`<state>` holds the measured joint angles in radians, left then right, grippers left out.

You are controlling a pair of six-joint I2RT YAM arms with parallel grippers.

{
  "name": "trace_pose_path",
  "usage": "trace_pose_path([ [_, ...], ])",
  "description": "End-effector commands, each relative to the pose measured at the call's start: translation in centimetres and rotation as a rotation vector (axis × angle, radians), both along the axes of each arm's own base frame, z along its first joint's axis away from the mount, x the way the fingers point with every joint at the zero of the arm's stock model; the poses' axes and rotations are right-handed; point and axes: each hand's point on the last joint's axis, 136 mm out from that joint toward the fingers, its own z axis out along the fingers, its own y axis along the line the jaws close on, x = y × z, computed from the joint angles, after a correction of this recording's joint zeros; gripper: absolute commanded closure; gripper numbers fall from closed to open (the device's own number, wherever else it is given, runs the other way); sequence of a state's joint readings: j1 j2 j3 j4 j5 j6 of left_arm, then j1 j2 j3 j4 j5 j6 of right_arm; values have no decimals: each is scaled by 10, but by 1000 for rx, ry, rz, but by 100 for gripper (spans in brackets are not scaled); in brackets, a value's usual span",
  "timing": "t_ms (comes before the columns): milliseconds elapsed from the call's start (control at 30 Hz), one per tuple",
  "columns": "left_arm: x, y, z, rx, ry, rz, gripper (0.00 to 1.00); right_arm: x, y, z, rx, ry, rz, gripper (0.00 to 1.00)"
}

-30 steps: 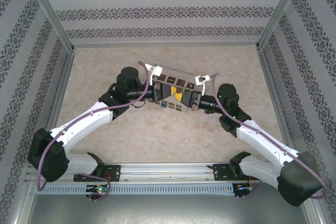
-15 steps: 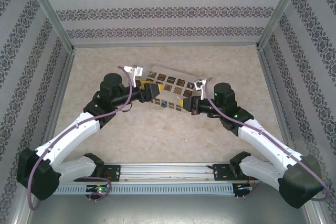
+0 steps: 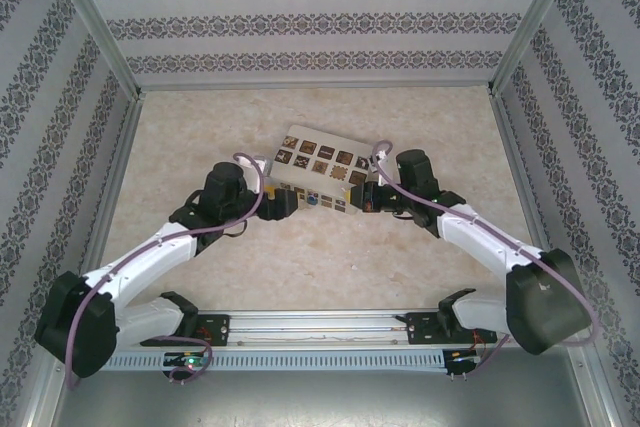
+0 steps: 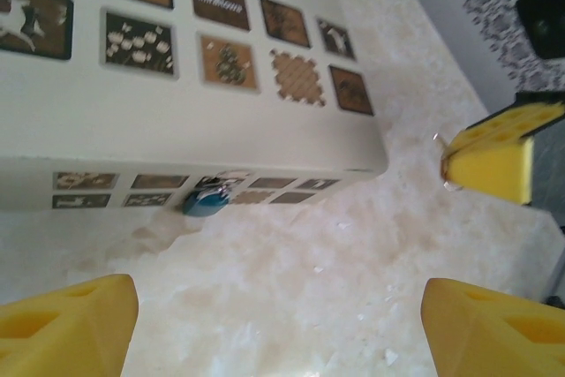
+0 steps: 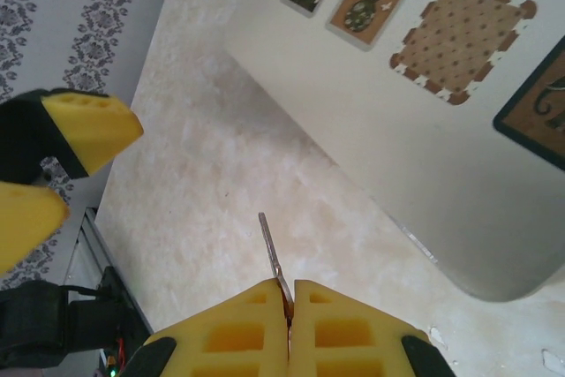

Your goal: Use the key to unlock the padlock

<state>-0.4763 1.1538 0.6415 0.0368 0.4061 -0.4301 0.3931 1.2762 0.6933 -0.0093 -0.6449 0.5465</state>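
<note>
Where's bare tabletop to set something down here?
Free: beige table between the white brown-tiled box and back wall, and the near stretch before the rail. Crowded: the box's near side, with the blue padlock, left gripper and right gripper.

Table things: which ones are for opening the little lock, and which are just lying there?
For the job:
- blue padlock
- key, pinched in the shut right gripper
- left gripper, open and holding nothing

Just there:
- white box with brown tiles; the padlock sits at its side
- patterned walls
</note>
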Motion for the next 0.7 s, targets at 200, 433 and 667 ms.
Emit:
trace_pose_path([
  [200, 16, -10, -37, 59, 36, -39, 19, 27, -6, -1, 21, 22, -56, 100],
  [433, 27, -31, -57, 56, 96, -54, 21, 31, -9, -12, 1, 47, -66, 100],
  [667, 39, -46, -73, 7, 149, -24, 27, 33, -13, -25, -27, 71, -84, 100],
])
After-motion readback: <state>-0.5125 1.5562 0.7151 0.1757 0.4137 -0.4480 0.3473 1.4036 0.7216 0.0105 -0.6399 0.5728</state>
